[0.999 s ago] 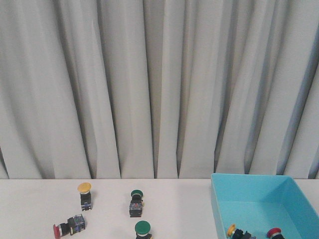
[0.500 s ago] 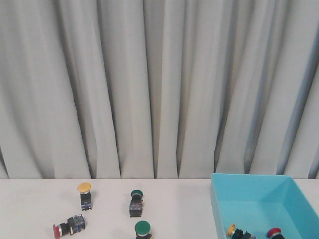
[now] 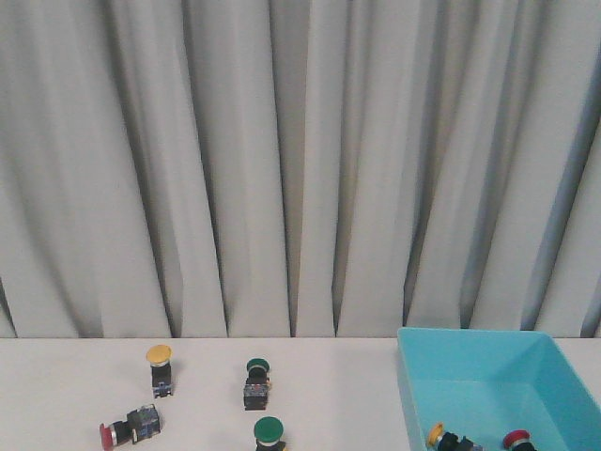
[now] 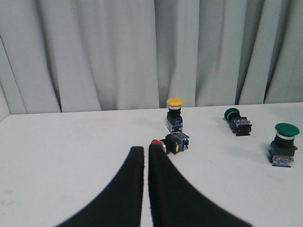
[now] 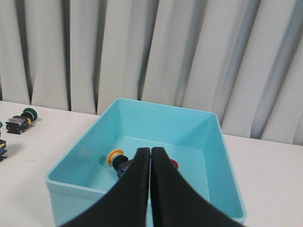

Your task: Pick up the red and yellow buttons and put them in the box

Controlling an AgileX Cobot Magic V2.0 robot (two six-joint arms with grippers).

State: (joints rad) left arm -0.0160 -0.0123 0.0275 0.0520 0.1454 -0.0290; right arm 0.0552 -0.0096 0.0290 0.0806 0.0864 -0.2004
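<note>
**Buttons half sorted, two coloured ones waiting on the table**

We are looking at a job partly done: a yellow-capped button (image 3: 436,434) and a red-capped button (image 3: 516,439) are already lying inside the turquoise box (image 3: 474,362) on the right side of the white table (image 3: 56,395). Two more are waiting outside it on the left side: an upright yellow button (image 3: 160,368) and, just in front of it, a red button lying on its side (image 3: 127,427).

We are holding the left gripper (image 4: 146,151) with its black fingers pressed together and nothing between them, pointing at the toppled red button (image 4: 171,143). The right gripper (image 5: 150,153) is likewise pressed together and empty, held level in front of the box (image 5: 163,113).

We are judging the red button on its side to be the nearest target, and the risks are gathering there. The fingers need to spread before descending, or they will be shoving the button away. Its round cap could be letting it roll or pivot under an off-centre pinch. The upright yellow button (image 4: 174,113) is standing close behind, so an overreach could be knocking it down. Two green buttons (image 4: 236,120) (image 4: 284,144) are sitting nearby, well apart from the target, and grabbing one would be a sorting error.
</note>
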